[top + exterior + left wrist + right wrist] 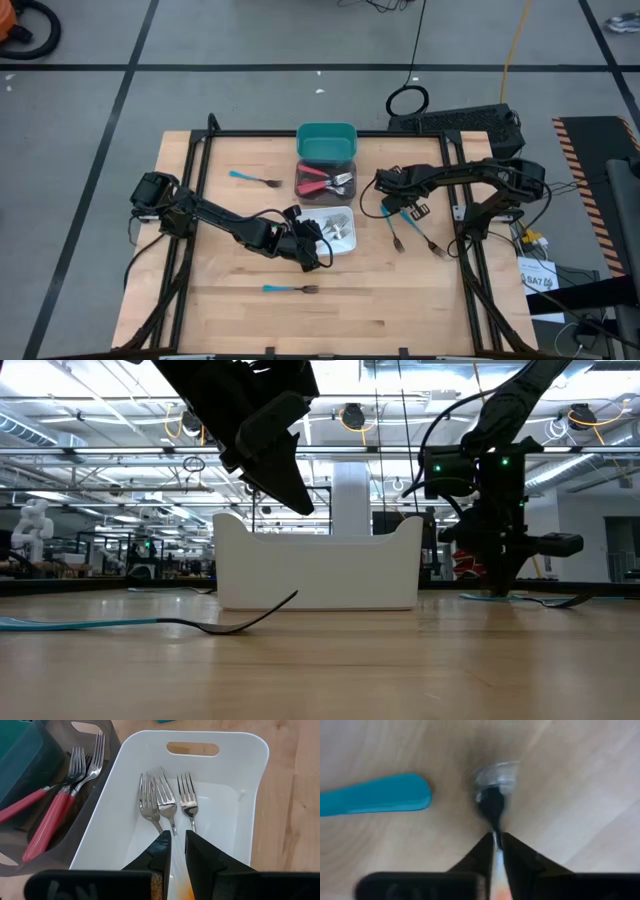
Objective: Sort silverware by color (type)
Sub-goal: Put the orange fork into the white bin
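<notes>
red-handled forks (45, 810) in dark bin (303, 172); white bin (240, 780); teal bin (326, 140); blue-handled fork (252, 179).

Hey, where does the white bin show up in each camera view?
High view: white bin just below the picture's centre.
Low view: centre, its long wall facing the camera.
Left wrist view: fills the middle, forks inside.
Right wrist view: not in it.
Shared landmark: left gripper over it.

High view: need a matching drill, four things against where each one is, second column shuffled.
1 red forks
2 left claw
3 right claw
4 teal bin

a over the white bin
b in the dark bin
c top end of the bin row
d on a fork right of the bins

Pairs: 1-b, 2-a, 3-d, 4-c
</notes>
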### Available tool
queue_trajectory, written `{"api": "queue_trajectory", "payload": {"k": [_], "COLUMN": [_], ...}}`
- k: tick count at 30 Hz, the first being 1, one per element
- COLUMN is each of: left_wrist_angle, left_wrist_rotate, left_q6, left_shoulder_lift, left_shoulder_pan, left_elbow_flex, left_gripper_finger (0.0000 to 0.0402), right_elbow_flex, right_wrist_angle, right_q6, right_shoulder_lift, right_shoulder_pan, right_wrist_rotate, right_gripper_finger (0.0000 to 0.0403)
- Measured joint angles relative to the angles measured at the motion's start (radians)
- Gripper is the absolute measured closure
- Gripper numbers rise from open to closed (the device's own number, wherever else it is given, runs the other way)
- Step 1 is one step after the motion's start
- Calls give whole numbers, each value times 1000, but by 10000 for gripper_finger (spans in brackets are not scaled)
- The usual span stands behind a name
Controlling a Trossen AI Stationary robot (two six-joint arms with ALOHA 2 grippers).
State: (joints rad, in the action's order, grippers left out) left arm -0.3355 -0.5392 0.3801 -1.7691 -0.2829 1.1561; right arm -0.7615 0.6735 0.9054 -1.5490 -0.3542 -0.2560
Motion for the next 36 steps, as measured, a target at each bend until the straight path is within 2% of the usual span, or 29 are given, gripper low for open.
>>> {"api": "queue_trajectory", "payload": {"k": [2, 7, 12, 16, 22, 30, 36], "left_wrist_angle": [1, 8, 30, 55, 58, 98, 158], "left_wrist_rotate": [0, 0, 0, 0, 0, -34, -38], "left_q6": [1, 18, 22, 22, 22, 53, 62], "left_shoulder_lift": [0, 0, 0, 0, 0, 0, 0], "left_shoulder_pan": [0, 0, 0, 0, 0, 0, 0], "left_elbow_flex": [0, 0, 0, 0, 0, 0, 0], "left_gripper_finger": [343, 343, 343, 343, 343, 343, 343], "right_elbow_flex": [0, 1, 4, 4, 3, -15, -106], "right_wrist_angle": [1, 9, 14, 37, 65, 9, 31], "right_q6": [-8, -72, -203, -342, -646, -1035, -1266], "right_shoulder_lift": [0, 11, 65, 134, 256, 380, 381], "right_shoulder_pan": [2, 34, 91, 139, 225, 421, 642], "right_wrist_rotate": [10, -5, -7, -22, -81, -90, -239], "right_gripper_finger": [392, 392, 398, 400, 401, 402, 402]}}
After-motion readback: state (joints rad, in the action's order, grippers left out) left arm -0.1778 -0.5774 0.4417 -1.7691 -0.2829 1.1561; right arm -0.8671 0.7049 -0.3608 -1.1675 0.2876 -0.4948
